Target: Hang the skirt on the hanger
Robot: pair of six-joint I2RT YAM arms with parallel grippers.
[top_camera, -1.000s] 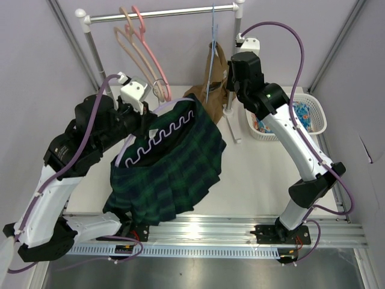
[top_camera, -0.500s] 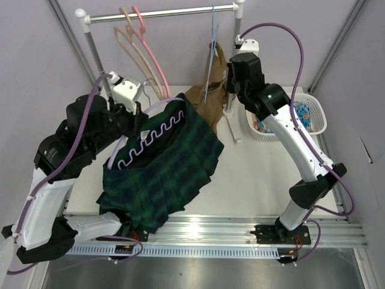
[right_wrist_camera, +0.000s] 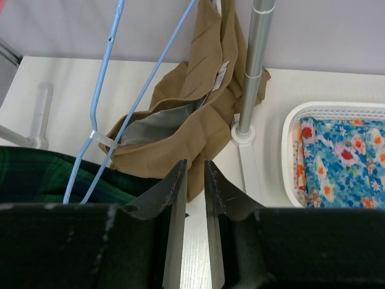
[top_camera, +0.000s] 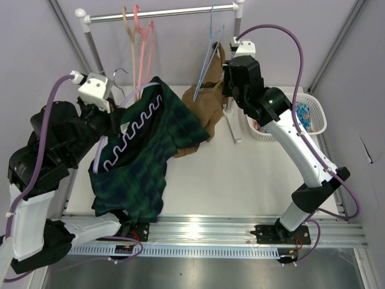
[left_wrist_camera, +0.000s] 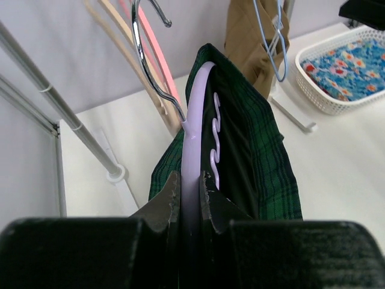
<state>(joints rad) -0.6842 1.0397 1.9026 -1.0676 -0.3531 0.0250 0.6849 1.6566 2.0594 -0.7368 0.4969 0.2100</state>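
Note:
The dark green and navy plaid skirt (top_camera: 141,171) hangs on the pale lavender hanger (top_camera: 128,133), whose wavy bar shows against the dark waistband. My left gripper (top_camera: 113,117) is shut on the hanger's arm and holds it tilted above the table's left side. In the left wrist view the jaws (left_wrist_camera: 190,180) clamp the lavender arm (left_wrist_camera: 195,120), the skirt (left_wrist_camera: 264,150) drapes to its right, and the metal hook (left_wrist_camera: 147,66) points at the rail. My right gripper (top_camera: 225,90) hovers by the tan garment. Its jaws (right_wrist_camera: 194,165) stand nearly together with nothing between them.
A rail (top_camera: 174,12) at the back carries pink and tan hangers (top_camera: 137,36) and a thin blue hanger (top_camera: 207,57) with a tan-brown garment (top_camera: 201,108). A rack post (right_wrist_camera: 255,60) stands beside it. A white basket (top_camera: 317,105) with blue floral cloth sits at the right.
My left arm has raised the hanger and skirt up and left, toward the rail. The skirt now hangs steeper and narrower. The pink and tan hangers have swung. The right gripper has barely shifted.

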